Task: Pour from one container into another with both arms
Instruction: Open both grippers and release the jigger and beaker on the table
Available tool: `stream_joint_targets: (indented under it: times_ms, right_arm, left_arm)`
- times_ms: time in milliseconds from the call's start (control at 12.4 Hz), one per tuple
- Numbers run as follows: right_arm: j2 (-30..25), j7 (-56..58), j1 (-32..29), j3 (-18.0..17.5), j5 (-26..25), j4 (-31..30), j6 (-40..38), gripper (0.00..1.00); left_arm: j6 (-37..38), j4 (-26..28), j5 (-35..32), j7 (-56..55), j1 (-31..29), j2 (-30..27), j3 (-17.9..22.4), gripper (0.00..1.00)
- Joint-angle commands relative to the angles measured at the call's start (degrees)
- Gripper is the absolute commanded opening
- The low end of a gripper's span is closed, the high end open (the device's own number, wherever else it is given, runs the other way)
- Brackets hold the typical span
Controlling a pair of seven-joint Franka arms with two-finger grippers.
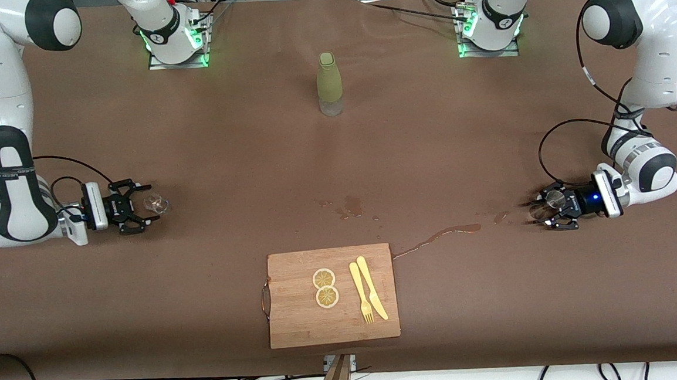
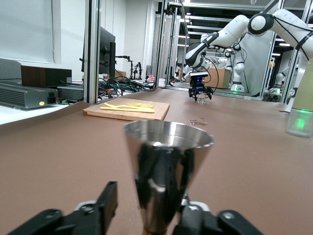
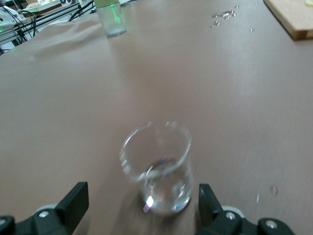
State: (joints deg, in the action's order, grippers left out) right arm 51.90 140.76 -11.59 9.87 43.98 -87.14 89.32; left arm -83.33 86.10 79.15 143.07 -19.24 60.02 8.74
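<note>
Brown cloth covers the whole worktop (image 1: 215, 280), wet in places with small drops and a thin spilled streak (image 1: 435, 238).

At the left arm's end, the left tool (image 1: 542, 213) sits low at the worktop with its black fingers (image 2: 105, 200) parted on either side of a shiny metal cup (image 2: 164, 174); the cup flares toward its rim and stands upright between them, and whether the pads touch it cannot be told. What it contains is not visible.

At the right arm's end, the right tool (image 1: 147, 206) is also low, its jaws spread wide with a clear glass (image 3: 159, 166) standing free between them, apart from both fingers (image 3: 73, 200). The glass looks close to empty.

Between the two arm bases stands an upright olive-green bottle (image 1: 329, 83) with a clear lower part. Nearest the front camera lies a wooden cutting board (image 1: 299, 316) carrying two lemon slices (image 1: 325, 288), a yellow fork (image 1: 361, 291) and a yellow knife (image 1: 372, 286) side by side. Small lettering on the arms cannot be read.
</note>
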Motion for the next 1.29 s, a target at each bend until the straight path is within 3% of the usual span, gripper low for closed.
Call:
stream_joint_targets:
  times_ms: [0,162,565,969,1212]
  right_arm:
    - [-1.3,0.4,-3.3,0.1,-3.2,-0.3,-0.7,1.00]
    - [-1.4,-0.7,-4.5,0.5,-6.1,2.6,-3.2,1.00]
    - [-6.0,-17.3,-3.4,1.5,-14.6,10.4,-8.7,1.00]
    - [-15.0,-37.4,3.1,1.6,-22.5,10.4,-8.6,1.00]
    - [-19.5,-51.1,6.3,1.4,-26.1,10.4,-8.7,1.00]
  left_arm:
    - [0.8,0.7,-1.1,2.5,-0.2,-0.8,0.7,1.00]
    - [0.8,0.7,-1.1,2.4,-0.2,-1.0,1.1,1.00]
    - [0.8,0.6,-4.5,0.2,-0.2,-2.8,3.3,1.00]
    - [0.9,0.6,-9.7,-3.8,-1.1,-5.4,4.4,1.00]
    - [0.7,0.6,-16.8,-12.6,-2.6,-11.4,4.4,1.00]
